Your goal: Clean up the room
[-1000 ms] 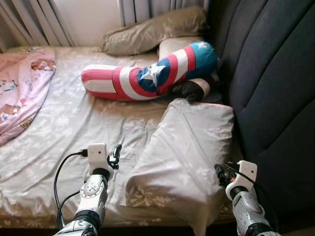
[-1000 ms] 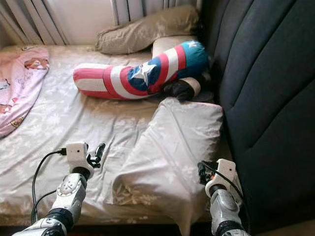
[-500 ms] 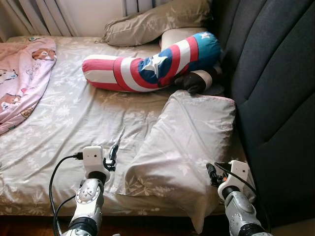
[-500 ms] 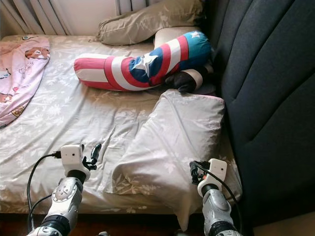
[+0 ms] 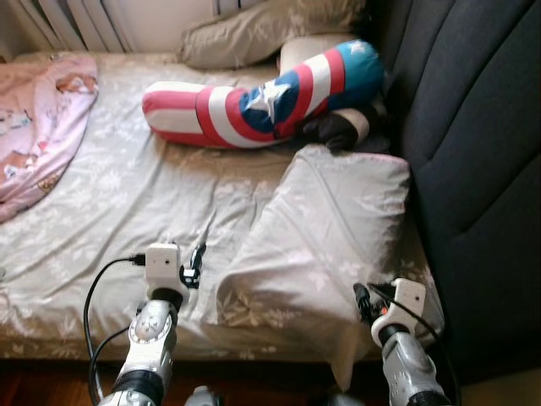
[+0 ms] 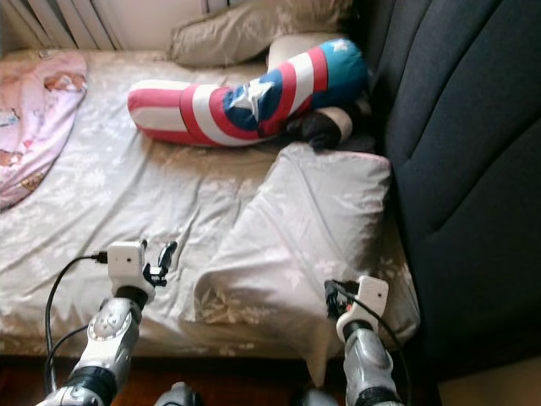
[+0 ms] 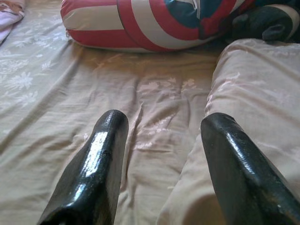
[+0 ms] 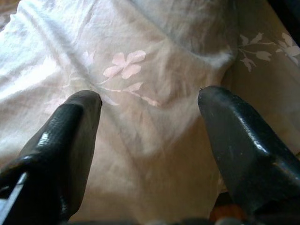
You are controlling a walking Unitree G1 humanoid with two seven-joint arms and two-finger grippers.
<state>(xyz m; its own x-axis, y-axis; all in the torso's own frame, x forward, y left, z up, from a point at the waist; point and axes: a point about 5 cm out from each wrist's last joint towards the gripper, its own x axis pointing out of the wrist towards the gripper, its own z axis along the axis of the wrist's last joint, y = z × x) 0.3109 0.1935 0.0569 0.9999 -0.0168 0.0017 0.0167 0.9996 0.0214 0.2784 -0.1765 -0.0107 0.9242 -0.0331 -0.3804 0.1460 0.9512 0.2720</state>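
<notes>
**Pale floral pillow lying askew at the bed's near edge, both grippers open beside it**

Lying on the bed [image 5: 127, 194] near its front edge, by the dark padded headboard [image 5: 473, 127]: a large pillow [image 5: 321, 237] in a pale case printed with faint flowers. Sitting tilted, far end toward the headboard, near corner drooping over the mattress edge. Wrinkling along a long crease running down its length.

Resting further back: a red, white and blue bolster [image 5: 262, 101] with a white star, curving across the sheet. Touching its blue end, a dark rolled item [image 5: 338, 131], too shadowed to identify. Behind, a beige pillow [image 5: 262, 30] partly cut off by the frame's top edge. Spilling in from the robot's left, a pink printed blanket [image 5: 38, 127], cropped at the border. Showing as blurred shapes at the bottom edge, something grey on the floor, impossible to make out.

Reaching forward low over the sheet, just beside the pillow's left edge: the left gripper [image 7: 161, 136], fingers spread apart and holding nothing, one finger [image 7: 98, 159] over the sheet, the other over the pillow's edge. Trailing back from the wrist, a black cable [image 5: 97, 296].

Hovering at the pillow's near right corner: the right gripper [image 8: 150, 117], fingers likewise parted and empty, straddling the flowered fabric in the wrist view. Whether actually touching the cloth, cannot tell.
</notes>
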